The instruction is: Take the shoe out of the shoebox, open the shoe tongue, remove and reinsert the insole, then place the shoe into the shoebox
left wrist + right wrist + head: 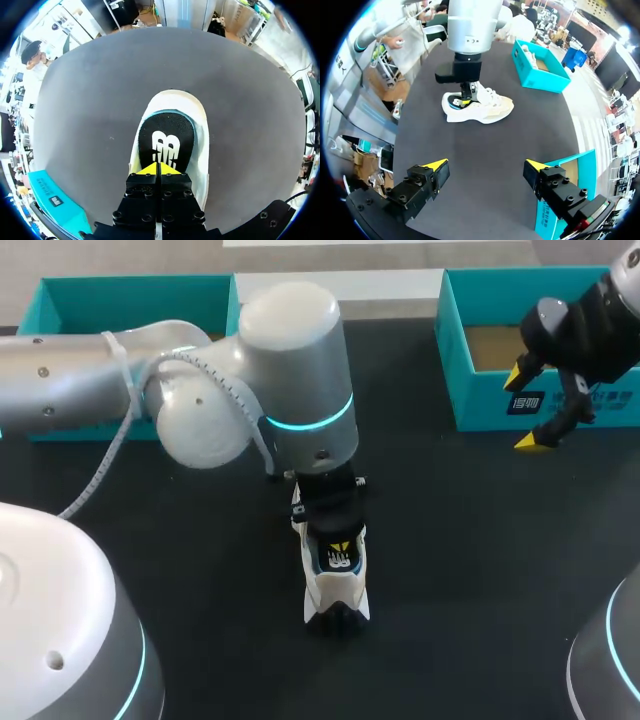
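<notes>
- My left gripper is closed tip to tip, pressed down into the shoe by the toe-side edge of the insole's logo. From here I cannot tell whether a fold of the insole is caught between the tips.
- The shoe stands on its sole in the middle of the worktop, out of the shoebox at the far right. Nothing pins it down.
- Risk: if I lift with only a thin pinch, the insole may slip free and flop back crooked.
- Risk: if the insole grips the shoe's lining, the whole shoe may rise or tip with it, since no other gripper steadies it.
- Risk: pushing further down could wedge the tips against the shoe's inner wall and skid the shoe across the dark surface.
- My right gripper hangs open and empty over the shoebox's near wall, well apart from the shoe. Swinging in low, it could clip that wall.
- Room: bare worktop lies left, right and near of the shoe, so a straight lift is free.
- A second teal box sits at the far left, partly behind my left arm, and limits that arm's backward sweep.
</notes>
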Motion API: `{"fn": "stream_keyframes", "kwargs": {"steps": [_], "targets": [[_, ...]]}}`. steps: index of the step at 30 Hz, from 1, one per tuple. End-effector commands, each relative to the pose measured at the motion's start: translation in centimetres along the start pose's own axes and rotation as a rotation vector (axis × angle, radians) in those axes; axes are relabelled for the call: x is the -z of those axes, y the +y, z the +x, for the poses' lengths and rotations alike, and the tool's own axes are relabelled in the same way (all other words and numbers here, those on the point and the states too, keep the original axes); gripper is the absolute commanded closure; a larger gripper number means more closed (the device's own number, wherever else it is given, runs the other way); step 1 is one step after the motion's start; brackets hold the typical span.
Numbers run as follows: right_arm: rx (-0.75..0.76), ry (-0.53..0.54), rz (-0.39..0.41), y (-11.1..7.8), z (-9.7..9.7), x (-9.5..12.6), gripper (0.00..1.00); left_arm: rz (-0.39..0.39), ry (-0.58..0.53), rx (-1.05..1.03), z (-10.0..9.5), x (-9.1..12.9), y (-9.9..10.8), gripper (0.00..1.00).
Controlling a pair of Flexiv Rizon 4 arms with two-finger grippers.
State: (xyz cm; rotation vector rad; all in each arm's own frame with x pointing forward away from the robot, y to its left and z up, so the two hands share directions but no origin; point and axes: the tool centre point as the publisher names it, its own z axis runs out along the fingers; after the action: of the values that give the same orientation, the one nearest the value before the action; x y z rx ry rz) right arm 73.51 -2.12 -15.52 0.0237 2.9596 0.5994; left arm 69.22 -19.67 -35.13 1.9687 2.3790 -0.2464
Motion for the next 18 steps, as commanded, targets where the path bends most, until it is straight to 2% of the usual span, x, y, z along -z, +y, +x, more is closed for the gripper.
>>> {"fn": "stream_keyframes", "kwargs": {"steps": [1,5,10,14,18], "targets": [[0.0,0.003,0.003,0.1,-0.2,-0.1,0.0,-0.002,-0.003,0.0,-0.2,-1.3,0.0,1.0],[0.0,0.003,0.003,0.1,-0.2,-0.1,0.0,0.0,0.029,-0.009,-0.1,-2.2,0.1,1.0],[0.0,0.003,0.003,0.1,-0.2,-0.1,0.0,0.005,0.07,-0.005,1.0,-2.9,0.3,1.0],[0.0,0.003,0.003,0.1,-0.2,-0.1,0.0,0.006,0.06,0.005,1.6,-1.8,0.5,1.0],[0.0,0.003,0.003,0.1,-0.2,-0.1,0.0,-0.006,0.017,-0.009,1.2,-0.5,0.2,1.0]]}}
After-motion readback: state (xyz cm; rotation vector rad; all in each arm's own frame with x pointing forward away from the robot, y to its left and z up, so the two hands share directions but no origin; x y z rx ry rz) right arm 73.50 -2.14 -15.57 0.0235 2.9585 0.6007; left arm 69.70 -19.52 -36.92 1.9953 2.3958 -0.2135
